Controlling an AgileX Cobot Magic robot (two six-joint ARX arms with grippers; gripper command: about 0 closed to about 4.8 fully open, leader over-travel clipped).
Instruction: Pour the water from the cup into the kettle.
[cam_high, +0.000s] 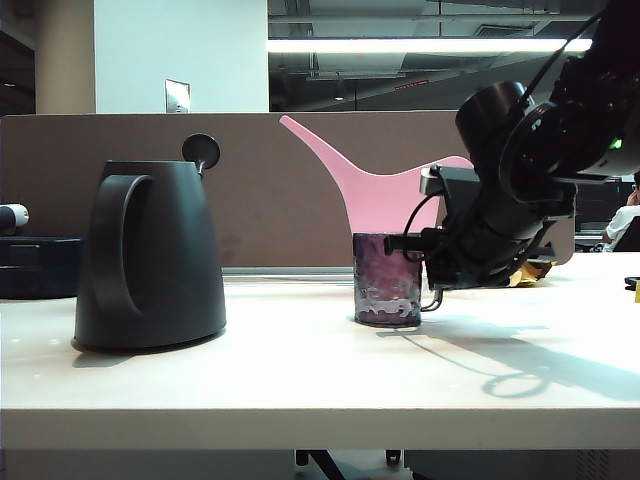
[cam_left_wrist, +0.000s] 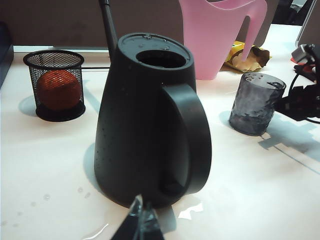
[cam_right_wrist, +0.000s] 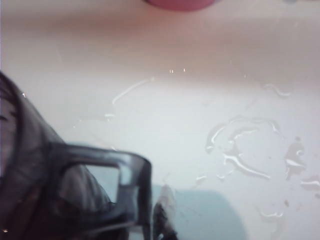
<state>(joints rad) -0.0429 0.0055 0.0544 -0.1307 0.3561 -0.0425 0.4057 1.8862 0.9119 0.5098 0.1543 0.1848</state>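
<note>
Here, the cup (cam_high: 388, 292) is seen upright mid-surface, well right of the kettle (cam_high: 150, 255), its handle between the narrowly parted right end effector (cam_high: 432, 268), while the left end effector is fully shut.

Premises: open-plan office or office-based test area. Evidence follows. A long white desk (cam_high: 300, 400) carries the equipment, backed by a brown fabric-covered partition screen (cam_high: 270, 190) of the kind that divides workstations. Overhead, an exposed ceiling with ducting and a linear fluorescent light strip (cam_high: 420, 46) is visible, alongside a plain white column bearing a small wall plate (cam_high: 177, 95). At the far right edge of the exterior view a seated person (cam_high: 625, 220) in a white shirt occupies a neighbouring desk. A black wire-mesh pen holder (cam_left_wrist: 54, 85), standard desk stationery, stands on the surface.
</note>
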